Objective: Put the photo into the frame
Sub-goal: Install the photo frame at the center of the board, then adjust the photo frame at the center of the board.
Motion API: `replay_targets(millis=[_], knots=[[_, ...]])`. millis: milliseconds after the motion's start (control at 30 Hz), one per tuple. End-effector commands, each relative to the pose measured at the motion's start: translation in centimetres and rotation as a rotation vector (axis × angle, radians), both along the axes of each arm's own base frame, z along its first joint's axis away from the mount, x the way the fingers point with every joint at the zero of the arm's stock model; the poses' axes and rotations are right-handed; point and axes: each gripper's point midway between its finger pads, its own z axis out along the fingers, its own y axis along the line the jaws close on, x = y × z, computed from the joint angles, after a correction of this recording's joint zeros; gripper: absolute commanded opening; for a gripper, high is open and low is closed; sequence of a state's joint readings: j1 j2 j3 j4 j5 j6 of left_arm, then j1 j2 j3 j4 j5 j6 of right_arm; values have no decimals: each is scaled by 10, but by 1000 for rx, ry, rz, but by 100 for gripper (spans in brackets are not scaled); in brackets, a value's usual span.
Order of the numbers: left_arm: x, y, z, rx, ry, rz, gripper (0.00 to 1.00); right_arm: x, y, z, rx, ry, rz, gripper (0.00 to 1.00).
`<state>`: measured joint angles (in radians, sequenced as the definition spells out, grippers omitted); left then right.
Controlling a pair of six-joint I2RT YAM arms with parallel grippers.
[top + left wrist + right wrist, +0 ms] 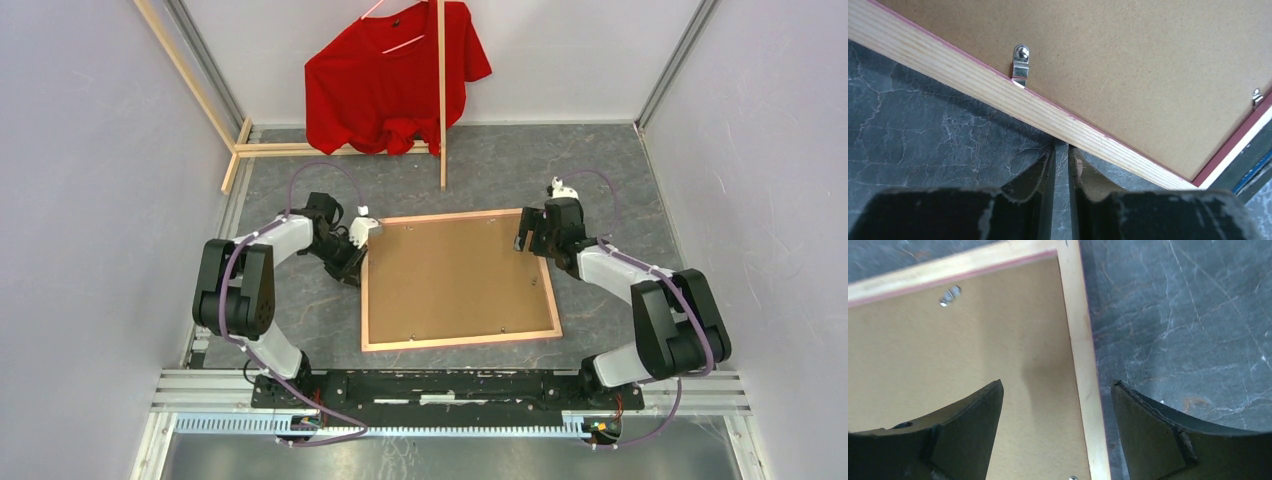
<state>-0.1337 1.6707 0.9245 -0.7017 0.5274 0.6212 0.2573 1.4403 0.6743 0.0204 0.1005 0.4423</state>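
The frame [460, 340] lies back-up on the grey table, its pale wooden rails around a brown backing board [455, 280]. The photo is hidden. My left gripper [362, 235] sits at the middle of the frame's left rail. In the left wrist view its fingers stand only a narrow slit apart, with nothing between them, and the left gripper's [1061, 149] tips are at the outer side of the wooden rail [973, 76]. My right gripper [525, 238] is wide open over the far right rail [1080, 340]. One of the right gripper's [1057, 385] fingers is over the board [948, 365], the other over the table.
A red shirt [395, 75] hangs on a wooden-stick rack [441, 100] at the back, just beyond the frame. A metal clip [1020, 65] holds the board along the left rail. Grey walls close in on both sides.
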Motion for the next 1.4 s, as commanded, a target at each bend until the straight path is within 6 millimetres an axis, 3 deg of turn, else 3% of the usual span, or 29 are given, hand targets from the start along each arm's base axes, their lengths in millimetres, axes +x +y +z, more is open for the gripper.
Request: replay_targets(millis=[0, 200, 433, 633, 700, 767, 833, 900, 1033, 1100, 1167, 1267, 1367], knots=[[-6, 7, -18, 120, -29, -51, 24, -5, -12, -15, -69, 18, -1, 84], [-24, -12, -25, 161, -22, -131, 24, 10, 7, -12, 14, -4, 61, 76], [-48, -59, -31, 165, -6, -260, 24, 61, 41, -8, 144, 21, 151, 76], [-71, -103, -34, 153, 18, -384, 25, 107, 51, -10, 223, 38, 156, 80], [-85, -115, -31, 142, 43, -445, 29, 120, 52, -6, 218, 40, 158, 84], [-98, -120, -22, 116, 78, -502, 44, 127, 45, 0, 178, 48, 138, 90], [-100, -117, -11, 111, 74, -540, 55, 129, 36, 11, 137, 27, 110, 98], [-97, -109, 5, 100, 50, -568, 62, 126, 20, 21, 105, 12, 66, 98], [-64, -92, 48, 44, -16, -539, 65, 105, -6, 36, 101, -18, -18, 98], [-23, -79, 69, 29, -85, -456, 65, 92, -7, 40, 117, -33, -21, 98], [31, -68, 88, 20, -176, -338, 63, 77, -2, 43, 153, -41, -8, 98], [106, -42, 80, 73, -236, -116, 56, 52, 9, 44, 214, -52, 17, 98], [154, -26, 64, 104, -251, 56, 47, 29, 20, 40, 228, -37, 49, 98]])
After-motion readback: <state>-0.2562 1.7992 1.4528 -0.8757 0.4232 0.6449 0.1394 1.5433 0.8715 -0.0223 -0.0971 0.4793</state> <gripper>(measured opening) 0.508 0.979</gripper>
